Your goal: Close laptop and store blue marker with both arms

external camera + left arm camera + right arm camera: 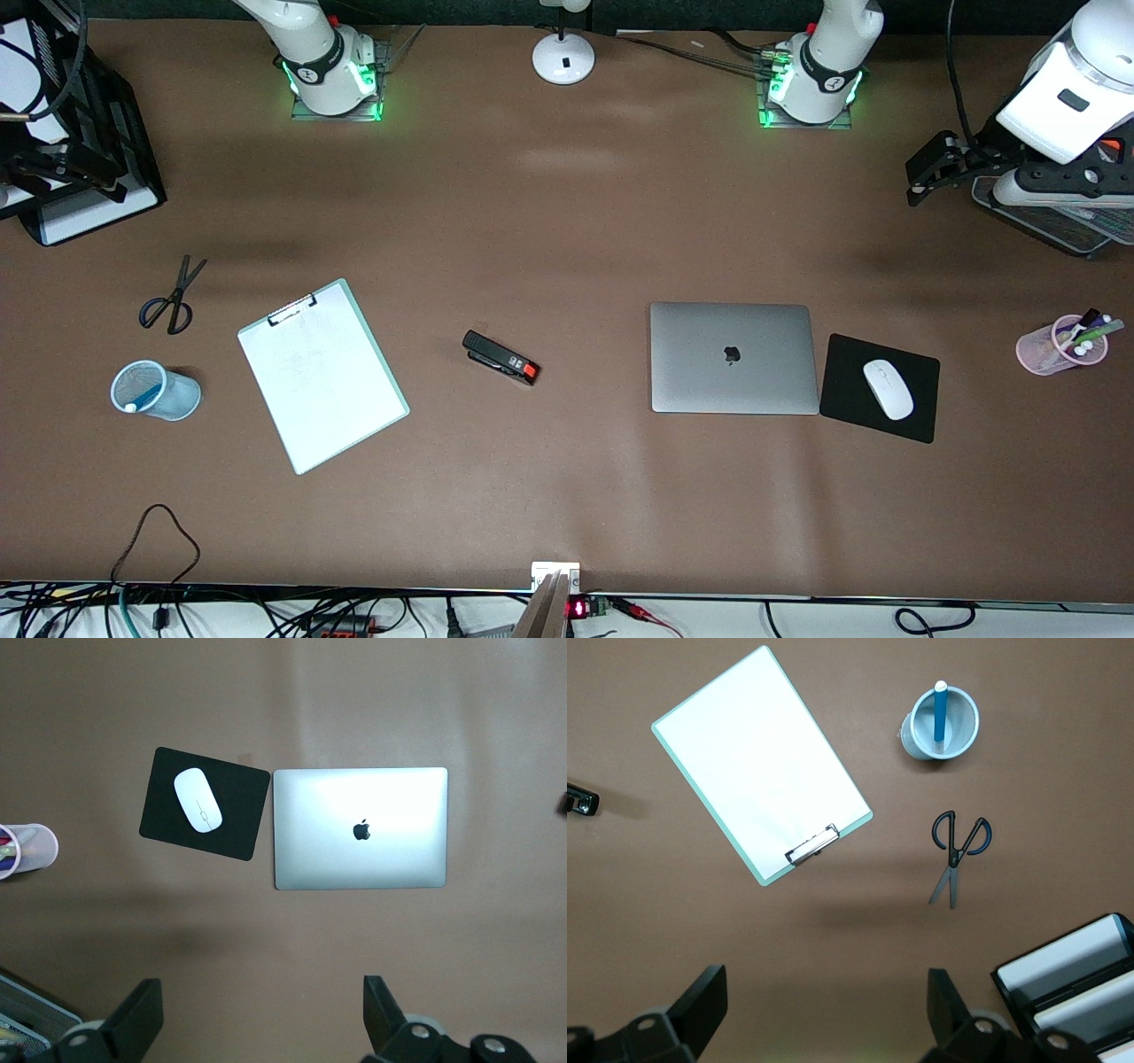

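Observation:
The silver-grey laptop [731, 357] lies with its lid shut and the apple logo up, beside the black mouse pad; it also shows in the left wrist view [390, 859]. The blue marker [146, 395] stands inside a light blue mesh cup [182, 399] toward the right arm's end of the table, its whitish end up; the right wrist view shows the marker [941, 716] in the cup [964, 742] too. My left gripper [921, 182] hangs open and empty, high over the left arm's end of the table [263, 1010]. My right gripper [53, 168] hangs open and empty over the right arm's end [828, 1005].
A clipboard [321, 374] and a stapler [500, 357] lie between cup and laptop, black scissors by the cup. A white mouse [888, 388] sits on the mouse pad [842, 390]. A pink cup of pens [1059, 347], a mesh tray [1063, 226] and a black file tray [89, 195] stand at the ends.

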`<action>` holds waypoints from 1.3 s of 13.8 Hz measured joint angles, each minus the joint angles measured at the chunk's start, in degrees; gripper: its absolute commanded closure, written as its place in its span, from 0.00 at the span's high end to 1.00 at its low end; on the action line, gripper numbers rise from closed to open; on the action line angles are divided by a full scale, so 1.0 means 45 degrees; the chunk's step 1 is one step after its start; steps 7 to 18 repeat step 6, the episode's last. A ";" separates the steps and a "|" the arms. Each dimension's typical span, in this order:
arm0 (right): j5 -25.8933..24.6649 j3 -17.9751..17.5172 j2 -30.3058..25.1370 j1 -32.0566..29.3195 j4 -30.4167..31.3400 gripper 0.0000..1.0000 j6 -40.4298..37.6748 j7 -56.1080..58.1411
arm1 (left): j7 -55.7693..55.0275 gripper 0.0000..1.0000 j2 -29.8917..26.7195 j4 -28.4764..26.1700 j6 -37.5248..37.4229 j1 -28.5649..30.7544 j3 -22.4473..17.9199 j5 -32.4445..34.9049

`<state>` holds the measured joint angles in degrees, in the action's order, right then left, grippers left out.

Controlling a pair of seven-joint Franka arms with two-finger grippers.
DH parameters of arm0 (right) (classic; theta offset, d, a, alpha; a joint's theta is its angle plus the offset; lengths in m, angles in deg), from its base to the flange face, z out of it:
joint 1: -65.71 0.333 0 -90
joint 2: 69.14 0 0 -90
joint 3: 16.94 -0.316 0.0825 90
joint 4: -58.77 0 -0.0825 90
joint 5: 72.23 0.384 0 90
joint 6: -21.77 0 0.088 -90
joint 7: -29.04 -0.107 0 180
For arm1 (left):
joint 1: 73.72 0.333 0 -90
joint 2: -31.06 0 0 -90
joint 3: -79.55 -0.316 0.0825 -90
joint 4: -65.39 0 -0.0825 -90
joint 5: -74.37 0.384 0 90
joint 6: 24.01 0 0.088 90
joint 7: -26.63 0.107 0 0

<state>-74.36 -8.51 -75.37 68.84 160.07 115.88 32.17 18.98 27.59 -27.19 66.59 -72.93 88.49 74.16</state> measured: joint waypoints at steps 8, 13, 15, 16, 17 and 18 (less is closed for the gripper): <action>0.0001 -0.0040 0.0099 0.0007 -0.0386 1.00 -0.0001 -0.0006 | 0.0015 1.00 -0.0004 0.0001 0.0000 0.0000 0.0000 0.0000; 0.0001 -0.0040 0.0099 0.0007 -0.0386 1.00 -0.0001 -0.0006 | 0.0015 1.00 -0.0004 0.0001 0.0000 0.0000 0.0000 0.0000; 0.0001 -0.0040 0.0099 0.0007 -0.0386 1.00 -0.0001 -0.0006 | 0.0015 1.00 -0.0004 0.0001 0.0000 0.0000 0.0000 0.0000; 0.0001 -0.0040 0.0099 0.0007 -0.0386 1.00 -0.0001 -0.0006 | 0.0015 1.00 -0.0004 0.0001 0.0000 0.0000 0.0000 0.0000; 0.0001 -0.0040 0.0099 0.0007 -0.0386 1.00 -0.0001 -0.0006 | 0.0015 1.00 -0.0004 0.0001 0.0000 0.0000 0.0000 0.0000; 0.0001 -0.0040 0.0099 0.0007 -0.0386 1.00 -0.0001 -0.0006 | 0.0015 1.00 -0.0004 0.0001 0.0000 0.0000 0.0000 0.0000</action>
